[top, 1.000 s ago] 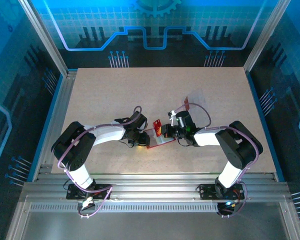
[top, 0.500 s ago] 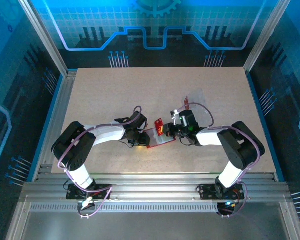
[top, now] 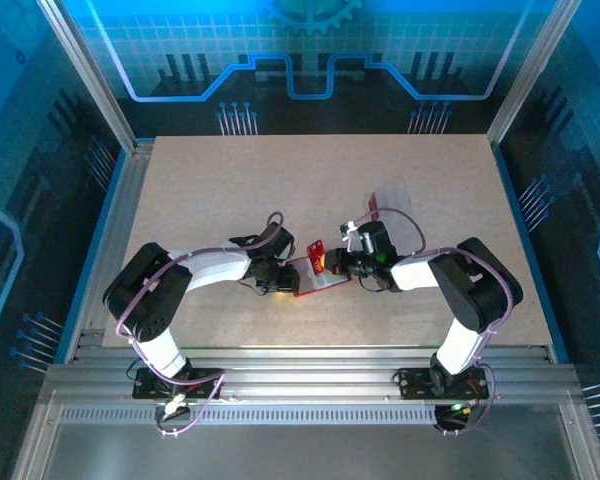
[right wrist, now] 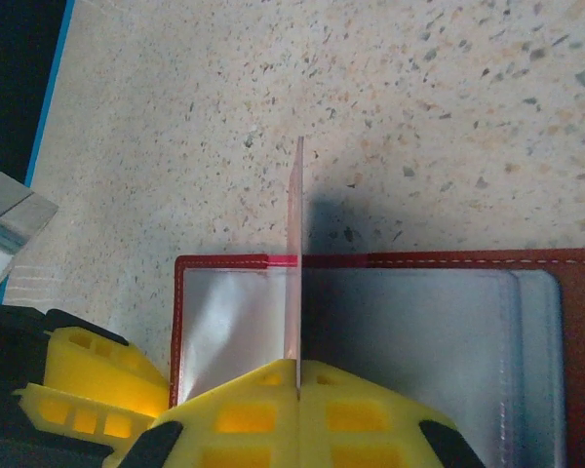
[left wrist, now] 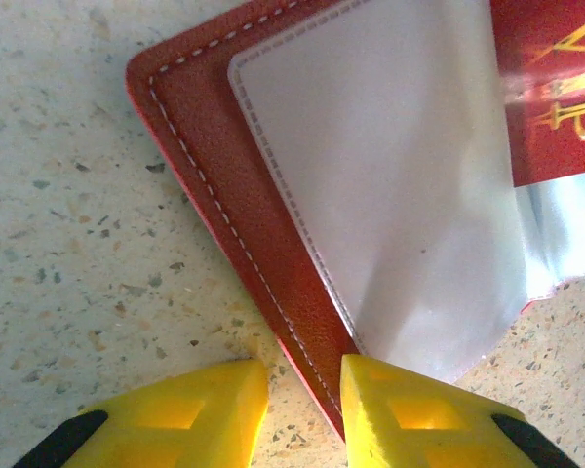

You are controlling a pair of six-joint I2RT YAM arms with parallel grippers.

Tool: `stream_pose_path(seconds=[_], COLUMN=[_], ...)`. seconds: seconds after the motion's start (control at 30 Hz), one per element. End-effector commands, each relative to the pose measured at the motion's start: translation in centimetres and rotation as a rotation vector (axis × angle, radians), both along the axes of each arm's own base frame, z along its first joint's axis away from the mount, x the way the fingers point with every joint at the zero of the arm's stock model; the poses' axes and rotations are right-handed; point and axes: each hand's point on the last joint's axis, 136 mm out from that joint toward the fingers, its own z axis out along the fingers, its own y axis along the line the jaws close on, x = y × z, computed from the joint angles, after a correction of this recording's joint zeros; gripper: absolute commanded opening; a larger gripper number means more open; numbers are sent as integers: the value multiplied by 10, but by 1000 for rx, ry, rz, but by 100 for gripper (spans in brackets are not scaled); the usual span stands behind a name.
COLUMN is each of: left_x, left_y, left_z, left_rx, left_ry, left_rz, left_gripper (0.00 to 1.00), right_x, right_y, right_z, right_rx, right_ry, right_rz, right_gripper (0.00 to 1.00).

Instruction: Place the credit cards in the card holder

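The right gripper is clenched on a red credit card, which projects ahead of the fingertips and is seen edge-on from the wrist. It is apparently angled this way so that a thin edge can be fed into a pocket. The card holder is laid open flat on the table just beneath those fingertips, with its clear pockets turned upward. The left gripper is set at the holder's corner, jaws parted a little and nothing clamped. The stitched edge runs into the gap. One finger seems to be pressed on the leather, probably so that the holder does not slide. Whether the card has entered a pocket cannot be told.
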Motion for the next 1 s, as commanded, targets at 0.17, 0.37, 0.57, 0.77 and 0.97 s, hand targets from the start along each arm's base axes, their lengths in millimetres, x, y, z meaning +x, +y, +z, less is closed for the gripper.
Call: stream_pose_path(seconds=[0.17,0.37,0.57,0.77,0.97], left_x=[-17,-17,-18,-17,-17], left_y=[10,10,9,9,10], left_z=[-36,-35,-36,-33,-33], left_rx=[66,64,63,60,57], left_ry=[89,87,88,84,83], left_rz=[-23,-21,-23,-22,-19], left_gripper=[31,30,30,30,30], right_x=[-1,-10,-18,-22,-31], right_y=[5,6,5,6,3], right_z=[2,1,0,-4,-9], right_rx=[37,68,111,130,131], right_ry=[26,77,110,150,182], right_rz=[9,6,-1,-2,-4], right_gripper=[0,0,0,0,0])
